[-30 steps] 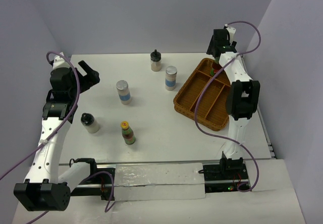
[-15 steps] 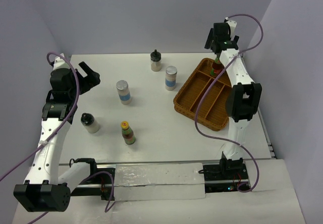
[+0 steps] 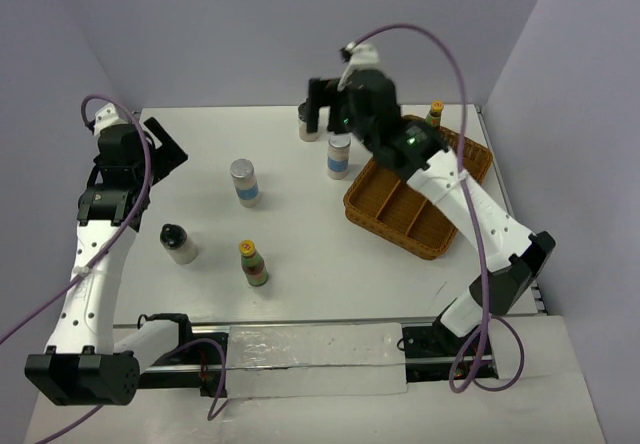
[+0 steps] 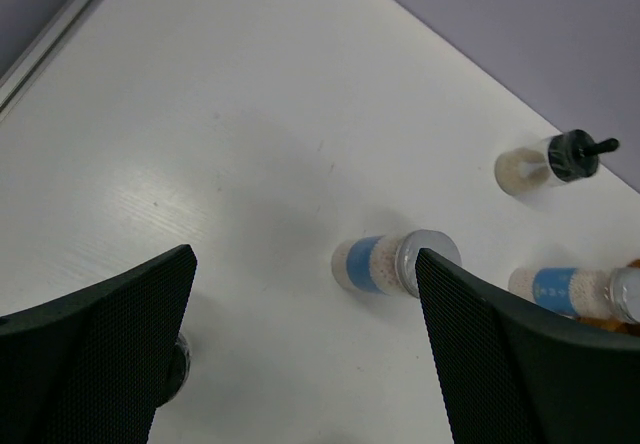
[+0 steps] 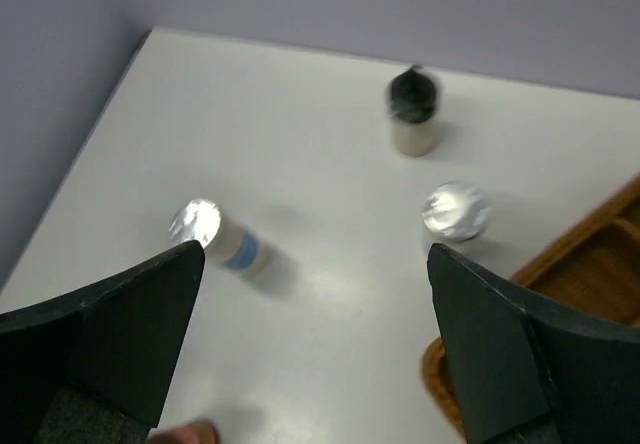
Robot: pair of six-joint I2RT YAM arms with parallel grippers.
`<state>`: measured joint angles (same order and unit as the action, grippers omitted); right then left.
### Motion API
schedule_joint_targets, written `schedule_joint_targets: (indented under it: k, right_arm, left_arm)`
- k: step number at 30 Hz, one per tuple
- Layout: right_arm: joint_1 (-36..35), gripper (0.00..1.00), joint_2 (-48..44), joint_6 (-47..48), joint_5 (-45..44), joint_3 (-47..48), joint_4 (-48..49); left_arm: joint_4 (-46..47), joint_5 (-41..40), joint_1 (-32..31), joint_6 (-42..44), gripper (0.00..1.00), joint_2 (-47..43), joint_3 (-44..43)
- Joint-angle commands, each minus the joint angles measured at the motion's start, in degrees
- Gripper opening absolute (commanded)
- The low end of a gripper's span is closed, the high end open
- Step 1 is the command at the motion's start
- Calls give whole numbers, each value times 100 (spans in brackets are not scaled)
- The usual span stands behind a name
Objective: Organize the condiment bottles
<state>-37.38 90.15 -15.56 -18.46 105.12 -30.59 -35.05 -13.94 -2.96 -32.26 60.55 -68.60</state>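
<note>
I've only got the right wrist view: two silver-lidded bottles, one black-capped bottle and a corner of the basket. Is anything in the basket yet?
Observer: Yes. One yellow-capped bottle stands upright at the far end of the wicker basket.
Operator: Where is the other yellow-capped one?
Observer: The second yellow-capped bottle is upright on the table, toward the near edge, left of centre.
Operator: And the second black-capped bottle?
Observer: The squat black-capped bottle stands upright to the left of that one, close to the left arm.
</note>
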Motion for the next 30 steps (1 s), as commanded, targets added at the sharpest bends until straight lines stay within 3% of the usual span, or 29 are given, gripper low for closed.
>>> schedule_joint_targets:
  k: [1,7,16,30]
  right_arm:
    - [-1033,100,-88,9,614,-820,34]
    - [-2100,100,-221,9,748,-1413,287]
    - [-2966,100,-172,9,832,-1849,743]
    - [-3368,99,803,9,703,-1758,778]
  left_arm:
    - [-595,-731,-16,-319,100,208,-310]
    - [-670,-943,15,-276,100,483,-368]
    - [-522,-777,24,-341,100,598,-391]
    - [-419,-768,24,-320,99,647,-259]
